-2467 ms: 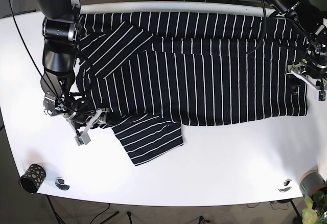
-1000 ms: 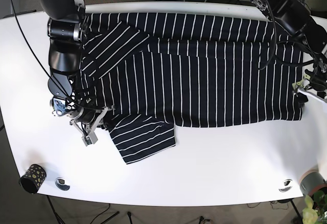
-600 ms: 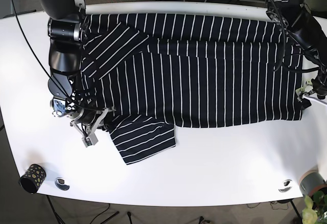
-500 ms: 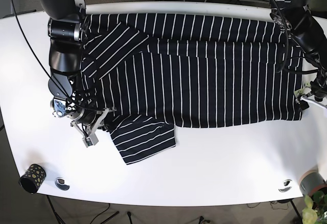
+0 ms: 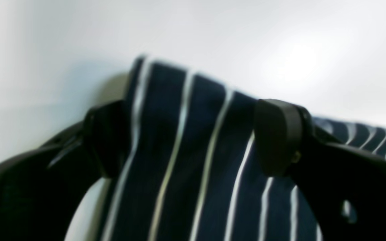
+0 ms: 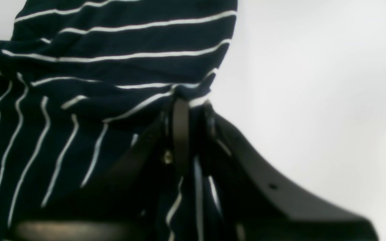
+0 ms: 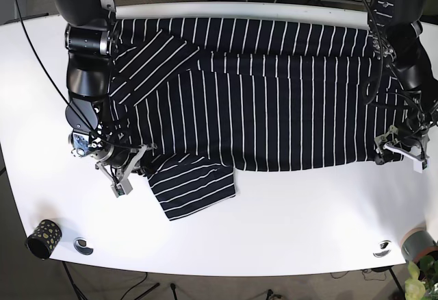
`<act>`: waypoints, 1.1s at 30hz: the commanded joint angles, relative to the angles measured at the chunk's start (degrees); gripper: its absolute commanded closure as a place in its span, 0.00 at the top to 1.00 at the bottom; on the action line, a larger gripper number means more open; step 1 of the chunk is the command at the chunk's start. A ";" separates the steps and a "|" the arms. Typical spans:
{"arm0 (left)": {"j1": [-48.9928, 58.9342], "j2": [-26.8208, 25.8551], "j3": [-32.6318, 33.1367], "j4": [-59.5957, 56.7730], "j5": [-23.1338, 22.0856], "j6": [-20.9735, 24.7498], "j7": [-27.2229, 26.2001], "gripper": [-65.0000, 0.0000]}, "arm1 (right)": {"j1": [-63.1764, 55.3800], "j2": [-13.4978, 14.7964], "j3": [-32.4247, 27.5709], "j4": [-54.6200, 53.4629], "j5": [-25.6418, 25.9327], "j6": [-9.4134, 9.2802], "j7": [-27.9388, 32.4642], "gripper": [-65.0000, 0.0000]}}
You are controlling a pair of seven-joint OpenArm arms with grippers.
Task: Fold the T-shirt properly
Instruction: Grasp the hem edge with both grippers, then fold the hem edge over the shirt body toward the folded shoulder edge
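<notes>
Striped tee: your navy T-shirt [image 7: 267, 94] with thin white stripes is spread across the far half of the white table [image 7: 287, 225], body running side to side, hem end at the base view's right.
Sleeves: one sleeve [image 7: 147, 60] is folded in over the chest at the far left of the base view, the other sleeve [image 7: 193, 187] sticks out toward the near edge.
Right gripper: your right gripper [image 7: 130, 166] sits where that near sleeve meets the body. On the right wrist cam its fingers [image 6: 179, 134] are pinched tight together with a bunched fold of fabric [image 6: 193, 90] caught between them.
Left gripper: your left gripper [image 7: 399, 148] is down at the near hem corner. On the left wrist cam both fingertips [image 5: 276, 140] stand wide apart, with the striped hem corner [image 5: 186, 134] lying between them, so it's straddling the cloth, not squeezing it.
Other stuff: a speckled dark cup [image 7: 42, 237] sits by the near corner of the table on the base view's left.
</notes>
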 commanded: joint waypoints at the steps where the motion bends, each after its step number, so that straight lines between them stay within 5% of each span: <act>1: -2.27 -0.99 1.02 -1.65 -0.37 0.04 -1.06 0.82 | 1.98 0.48 0.26 1.13 0.89 0.34 1.41 0.04; 5: -2.97 -0.99 1.81 -2.62 -0.29 0.22 -1.15 0.74 | 1.98 0.48 0.26 1.22 0.89 0.34 1.41 0.04; 13: -1.30 -0.99 1.90 0.63 -0.29 -0.05 -1.15 0.08 | 1.98 0.40 0.34 1.31 0.98 0.34 1.41 0.03; 15: -0.95 -0.90 1.90 1.86 -0.29 -0.13 -0.98 0.00 | 2.16 0.40 0.34 1.39 0.98 0.34 1.41 0.03; 21: 0.90 -0.55 1.63 10.13 -0.55 -3.39 1.05 0.00 | 2.07 0.40 0.34 7.55 0.98 0.34 0.27 0.03; 33: 5.56 3.59 -3.82 31.67 -0.55 -7.87 13.71 0.00 | -2.85 1.01 0.34 25.57 0.80 0.34 -9.58 0.03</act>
